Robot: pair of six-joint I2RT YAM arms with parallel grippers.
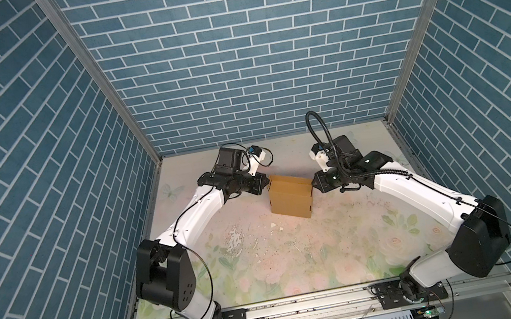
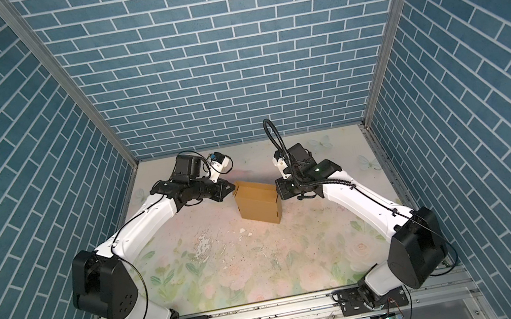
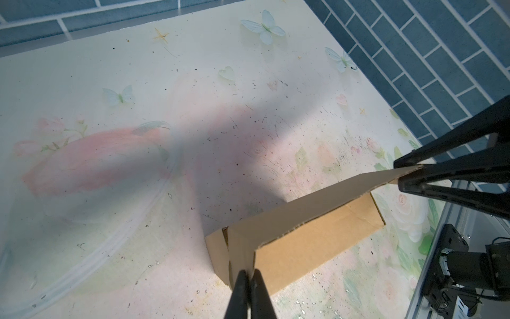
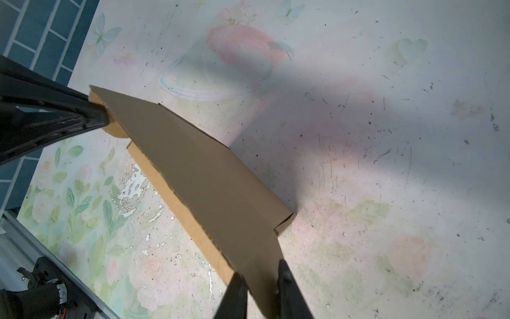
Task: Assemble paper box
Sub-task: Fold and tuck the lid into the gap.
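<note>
Paper box point(image 1: 291, 198) is propped upright mid-table point(image 1: 263, 254) and only half folded, with the top left unclosed. One corner is pinched tight by the left gripper point(image 3: 249, 273). The opposite corner is straddled, seemingly loosely, by the slightly parted right gripper point(image 4: 260, 287).

both top views look down from the front over the whole bench point(image 1: 265, 265). wrist views face the paper box point(image 3: 303, 243) closely, from opposite ends.

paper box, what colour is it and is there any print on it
Plain tan-brown cardboard paper box, no print; clearest in a top view.
</note>
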